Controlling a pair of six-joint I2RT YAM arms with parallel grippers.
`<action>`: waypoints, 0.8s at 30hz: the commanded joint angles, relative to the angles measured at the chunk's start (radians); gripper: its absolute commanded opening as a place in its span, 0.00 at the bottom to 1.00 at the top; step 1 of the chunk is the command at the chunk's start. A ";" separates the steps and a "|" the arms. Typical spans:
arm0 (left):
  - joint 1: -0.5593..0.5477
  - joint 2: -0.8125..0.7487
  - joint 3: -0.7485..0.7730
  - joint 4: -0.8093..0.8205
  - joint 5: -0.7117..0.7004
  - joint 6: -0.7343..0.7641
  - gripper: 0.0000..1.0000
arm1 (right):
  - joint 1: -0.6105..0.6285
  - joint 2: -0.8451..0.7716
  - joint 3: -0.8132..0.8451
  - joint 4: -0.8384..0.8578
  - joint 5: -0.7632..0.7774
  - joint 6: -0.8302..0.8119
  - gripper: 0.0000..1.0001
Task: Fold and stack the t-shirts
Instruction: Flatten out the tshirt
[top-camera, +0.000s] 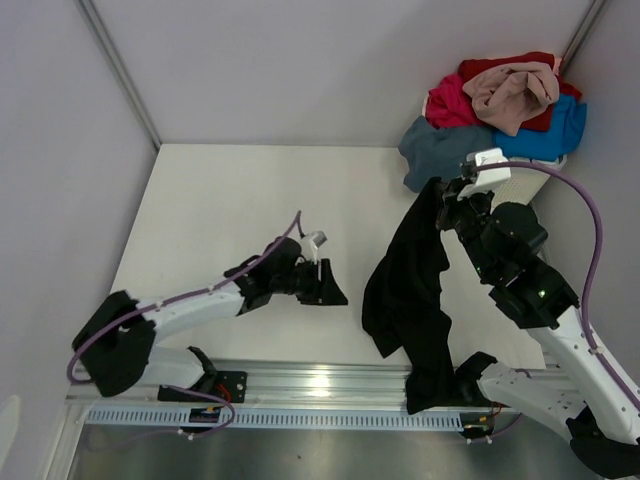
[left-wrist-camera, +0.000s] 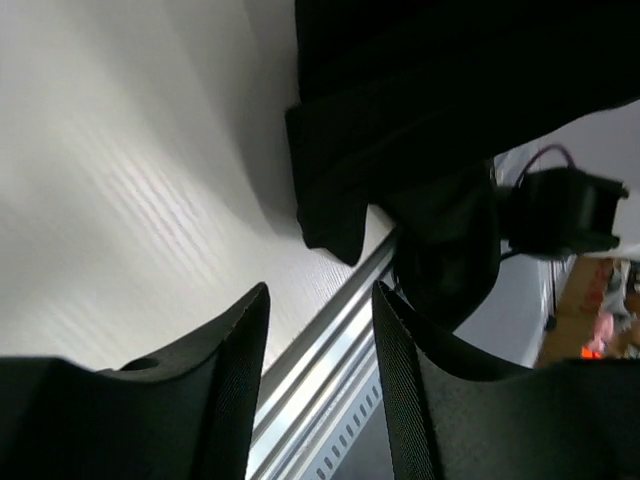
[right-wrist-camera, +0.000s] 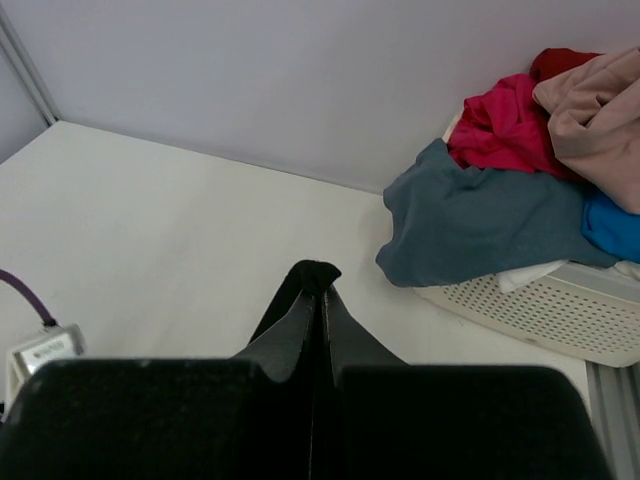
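Observation:
A black t-shirt (top-camera: 412, 290) hangs from my right gripper (top-camera: 437, 190), which is shut on a pinch of its cloth (right-wrist-camera: 315, 275) and holds it above the table. The shirt drapes down to the near rail. My left gripper (top-camera: 335, 285) is open and empty, low over the table just left of the hanging shirt; the shirt's black cloth (left-wrist-camera: 420, 110) fills the top of the left wrist view. The other t-shirts lie heaped at the back right: slate grey-blue (top-camera: 435, 150), magenta (top-camera: 450, 103), red (top-camera: 500, 68), beige-pink (top-camera: 512, 95) and bright blue (top-camera: 550, 135).
The heap sits in a white slotted basket (right-wrist-camera: 560, 310) at the table's back right corner. An aluminium rail (top-camera: 310, 385) runs along the near edge. A grey wall closes the back and a metal post (top-camera: 120, 70) stands at the back left.

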 joint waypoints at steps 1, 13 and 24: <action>-0.058 0.152 0.055 0.146 0.180 -0.051 0.52 | 0.006 0.009 -0.022 0.038 0.043 -0.011 0.00; -0.209 0.396 0.145 0.286 0.182 0.031 0.58 | 0.005 0.061 -0.073 0.044 0.059 0.023 0.00; -0.375 0.571 0.222 0.165 0.011 0.111 0.58 | 0.005 0.052 -0.108 0.036 0.108 0.046 0.00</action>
